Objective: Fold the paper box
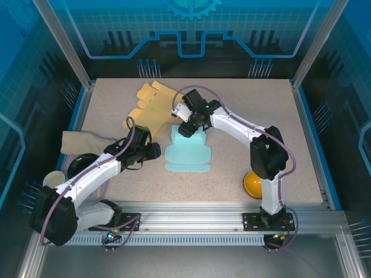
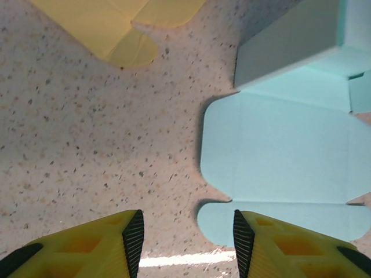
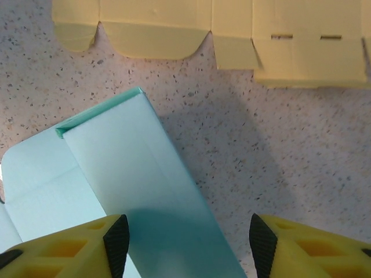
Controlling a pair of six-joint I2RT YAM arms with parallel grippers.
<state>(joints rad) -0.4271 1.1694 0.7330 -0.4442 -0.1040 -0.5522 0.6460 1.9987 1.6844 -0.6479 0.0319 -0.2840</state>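
Left wrist view: the left gripper (image 2: pixel 188 240) is seen with its jaws standing apart and nothing held between them. Its yellow fingers (image 2: pixel 75 249) are cut off by the bottom edge. Just ahead and to the right, the light blue paper box (image 2: pixel 290 156) lies partly folded on the speckled table (image 2: pixel 87 133). One rounded flap (image 2: pixel 217 223) reaches into the gap, and the box is cropped at the right edge.

In the right wrist view the right gripper (image 3: pixel 188 246) is held wide. A raised panel (image 3: pixel 151 191) of the box runs between its jaws. Contact with the pads cannot be made out, since shadow and the frame edge cover that spot. Beyond the tips, a yellow sheet (image 3: pixel 203 35) is cut off at the top.

In the top external view an orange object (image 1: pixel 252 185) is half hidden behind the right arm.
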